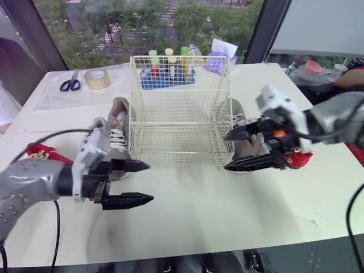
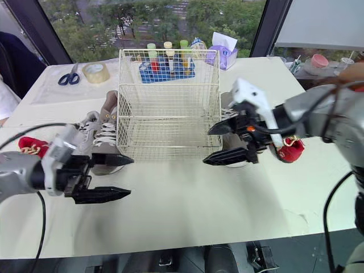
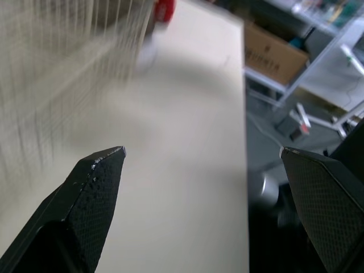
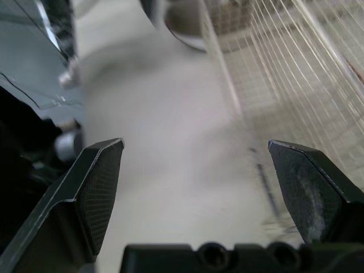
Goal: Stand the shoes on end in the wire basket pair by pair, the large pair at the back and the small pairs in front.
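A pale table stands before a window showing trees.

The wire basket is thin metal wire with a cream, faintly glossy coating. The counter is smooth, matt and pale. The grey shoe looks like soft suede-like cloth with white woven laces. The left end effector has matt black fingers with fine cross-hatched grain.

The left gripper holds its 2 black fingers wide apart over the cream table. The wire basket runs alongside, blurred, with a red object just past it. A cardboard box sits beyond the table's edge.
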Available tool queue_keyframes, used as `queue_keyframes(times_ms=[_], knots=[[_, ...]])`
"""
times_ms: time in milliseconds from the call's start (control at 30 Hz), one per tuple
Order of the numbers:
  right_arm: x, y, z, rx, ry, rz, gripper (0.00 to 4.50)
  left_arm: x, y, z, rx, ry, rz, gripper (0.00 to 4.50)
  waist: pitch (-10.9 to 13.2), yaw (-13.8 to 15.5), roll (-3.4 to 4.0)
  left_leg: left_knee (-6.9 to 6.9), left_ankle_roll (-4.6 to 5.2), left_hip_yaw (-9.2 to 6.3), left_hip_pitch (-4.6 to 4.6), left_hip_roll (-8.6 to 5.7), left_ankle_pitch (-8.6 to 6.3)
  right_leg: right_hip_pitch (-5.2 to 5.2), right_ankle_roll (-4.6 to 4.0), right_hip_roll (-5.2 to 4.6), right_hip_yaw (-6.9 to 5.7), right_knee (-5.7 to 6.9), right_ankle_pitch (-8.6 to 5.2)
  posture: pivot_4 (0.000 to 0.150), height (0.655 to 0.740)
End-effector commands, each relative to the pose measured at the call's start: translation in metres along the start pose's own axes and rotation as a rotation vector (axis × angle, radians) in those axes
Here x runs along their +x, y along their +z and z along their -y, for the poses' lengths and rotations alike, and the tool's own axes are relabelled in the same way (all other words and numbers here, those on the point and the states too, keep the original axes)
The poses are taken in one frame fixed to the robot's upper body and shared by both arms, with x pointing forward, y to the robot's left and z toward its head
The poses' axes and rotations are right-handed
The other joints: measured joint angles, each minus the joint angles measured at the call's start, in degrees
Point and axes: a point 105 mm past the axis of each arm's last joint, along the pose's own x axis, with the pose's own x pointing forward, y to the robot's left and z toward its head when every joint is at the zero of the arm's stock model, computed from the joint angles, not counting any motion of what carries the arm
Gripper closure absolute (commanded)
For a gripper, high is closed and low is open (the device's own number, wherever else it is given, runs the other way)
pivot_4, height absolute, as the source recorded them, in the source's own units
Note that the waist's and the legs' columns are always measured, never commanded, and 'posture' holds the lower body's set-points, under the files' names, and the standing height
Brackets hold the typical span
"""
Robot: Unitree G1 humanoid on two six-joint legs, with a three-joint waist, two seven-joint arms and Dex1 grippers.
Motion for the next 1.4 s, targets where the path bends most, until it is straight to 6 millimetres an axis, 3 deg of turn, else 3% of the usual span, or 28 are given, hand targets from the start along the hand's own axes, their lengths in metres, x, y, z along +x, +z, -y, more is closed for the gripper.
queue_keyframes(times_ms=[33,167,233,300,367,500,667,800,967,1133,1267,1400], knots=[[0.015,-0.01,0.017,-0.034,-0.018,-0.074,0.11,0.005,0.013,0.003,0.102,0.037,-0.015,0.0,0.0,0.0,-0.01,0.02,0.1,0.05,-0.01,-0.02,0.07,0.07,0.1,0.0,-0.04,0.06,0.05,0.15,0.74],[0.04,-0.016,0.023,-0.037,0.005,-0.118,0.11,0.008,0.027,-0.002,0.17,0.06,-0.009,0.0,0.0,0.3,-0.04,0.38,0.15,0.08,-0.01,-0.04,0.09,0.05,0.29,0.13,-0.06,0.63,-0.01,0.15,0.74],[0.047,-0.019,0.026,-0.055,-0.02,-0.142,0.62,0.009,0.024,-0.004,0.165,0.066,-0.015,0.0,0.0,0.3,-0.03,0.49,0.15,0.08,0.0,0.0,0.08,0.06,0.3,0.17,-0.05,0.7,-0.02,0.15,0.74],[0.049,-0.023,0.026,-0.085,-0.035,-0.171,1.38,0.01,0.02,-0.005,0.157,0.07,-0.023,0.0,0.0,0.3,-0.03,0.53,0.04,0.07,0.01,0.0,0.02,0.08,0.28,0.17,-0.05,0.72,-0.03,0.15,0.74],[0.049,-0.026,0.028,-0.104,-0.054,-0.189,2.56,0.012,0.018,-0.006,0.154,0.072,-0.023,0.0,0.0,0.3,-0.04,0.56,0.0,0.07,0.01,0.0,-0.01,0.08,0.27,0.17,-0.05,0.72,-0.03,0.15,0.74],[0.05,-0.025,0.03,-0.145,-0.077,-0.201,4.47,0.018,0.015,-0.006,0.148,0.058,-0.008,0.0,0.0,0.3,-0.04,0.58,-0.01,0.07,0.01,-0.01,-0.01,0.1,0.27,0.18,-0.05,0.72,-0.04,0.15,0.74],[0.049,-0.023,0.054,-0.372,-0.173,-0.233,4.47,0.02,0.016,-0.011,0.171,0.048,-0.01,0.0,0.0,0.1,-0.08,0.63,-0.05,0.06,0.05,0.0,0.01,0.13,0.25,0.22,-0.04,0.74,-0.05,0.15,0.74],[0.048,-0.014,0.046,-0.491,-0.084,-0.187,4.47,0.022,0.017,-0.011,0.172,0.031,-0.002,0.0,0.0,0.0,-0.08,0.65,-0.12,0.07,0.11,0.03,0.07,0.16,0.2,0.26,0.0,0.78,-0.06,0.15,0.74],[0.042,-0.008,0.027,-0.483,0.007,-0.142,4.47,0.025,0.014,-0.009,0.156,0.013,0.004,0.0,0.0,0.0,-0.08,0.64,0.03,0.07,0.05,0.13,0.16,0.12,0.3,0.36,0.01,0.81,-0.02,0.15,0.74],[0.042,-0.014,0.013,-0.474,0.059,-0.131,4.47,0.025,0.012,-0.012,0.145,0.015,0.004,0.0,0.0,0.0,-0.08,0.64,0.0,0.07,0.06,0.21,0.18,0.12,0.31,0.43,0.0,0.81,-0.02,0.15,0.74],[0.046,-0.027,0.019,-0.491,0.045,-0.144,4.47,0.027,0.01,-0.014,0.139,0.012,0.002,0.0,0.0,0.0,-0.08,0.64,-0.01,0.07,0.08,0.21,0.18,0.13,0.3,0.43,0.01,0.8,-0.02,0.15,0.74],[0.048,-0.027,0.025,-0.497,0.018,-0.137,4.47,0.027,0.01,-0.015,0.136,0.008,0.0,0.0,0.0,-0.1,-0.1,0.65,-0.02,0.07,0.09,0.21,0.18,0.13,0.27,0.43,0.03,0.81,-0.02,0.15,0.74]])
